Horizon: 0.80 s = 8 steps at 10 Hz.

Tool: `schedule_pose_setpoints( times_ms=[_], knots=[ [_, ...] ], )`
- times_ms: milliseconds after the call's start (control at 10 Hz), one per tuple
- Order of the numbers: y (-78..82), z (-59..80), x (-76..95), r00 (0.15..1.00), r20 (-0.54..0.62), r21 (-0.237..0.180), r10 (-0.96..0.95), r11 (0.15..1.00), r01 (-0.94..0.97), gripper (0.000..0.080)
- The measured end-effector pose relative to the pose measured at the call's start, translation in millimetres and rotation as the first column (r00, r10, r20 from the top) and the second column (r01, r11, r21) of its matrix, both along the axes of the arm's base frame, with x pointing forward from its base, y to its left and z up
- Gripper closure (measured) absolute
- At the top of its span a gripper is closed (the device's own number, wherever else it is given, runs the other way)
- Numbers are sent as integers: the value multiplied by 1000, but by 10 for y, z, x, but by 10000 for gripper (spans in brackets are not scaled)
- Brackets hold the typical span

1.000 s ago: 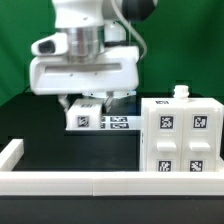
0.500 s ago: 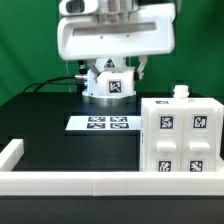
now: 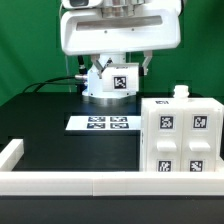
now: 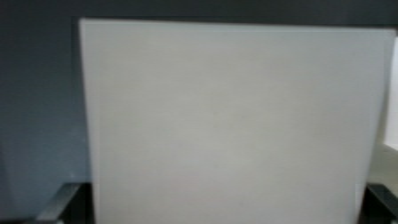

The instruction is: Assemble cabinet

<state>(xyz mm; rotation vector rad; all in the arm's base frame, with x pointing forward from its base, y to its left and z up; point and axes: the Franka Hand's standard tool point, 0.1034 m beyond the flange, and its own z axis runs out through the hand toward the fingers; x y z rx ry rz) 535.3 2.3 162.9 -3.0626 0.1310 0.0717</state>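
Note:
The white cabinet body [image 3: 180, 138] stands on the black table at the exterior view's right. It shows two raised front panels with square tags and a small knob on top. My gripper [image 3: 117, 68] hangs high above the table's middle. It is shut on a loose white cabinet part [image 3: 112, 84] that carries one tag and hangs clear of the table, to the left of the body. In the wrist view this white part [image 4: 231, 110] fills nearly the whole picture. My gripper [image 4: 222, 208] shows only as dark fingers [image 4: 64, 205] at its two sides.
The marker board [image 3: 104, 123] lies flat on the table below the held part. A white rail [image 3: 60, 180] runs along the front edge, with a raised end [image 3: 12, 153] at the exterior view's left. Black cables lie at the back left.
My gripper has lifted the white part off the table by the marker board and risen to the right. In the last half second the part has only moved a little.

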Motion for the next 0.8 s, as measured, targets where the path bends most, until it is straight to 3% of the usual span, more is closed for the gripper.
schedule_pose_setpoints(
  times_ms=[100, 300, 600, 800],
  knots=[
    [186, 123, 116, 999, 13, -16, 35, 999, -35, 238],
    [387, 207, 261, 999, 26, -12, 41, 999, -40, 238],
    [704, 203, 354, 998, 37, -7, 46, 999, -46, 238],
    [645, 198, 356, 998, 37, -8, 42, 999, -42, 238]
  ],
)
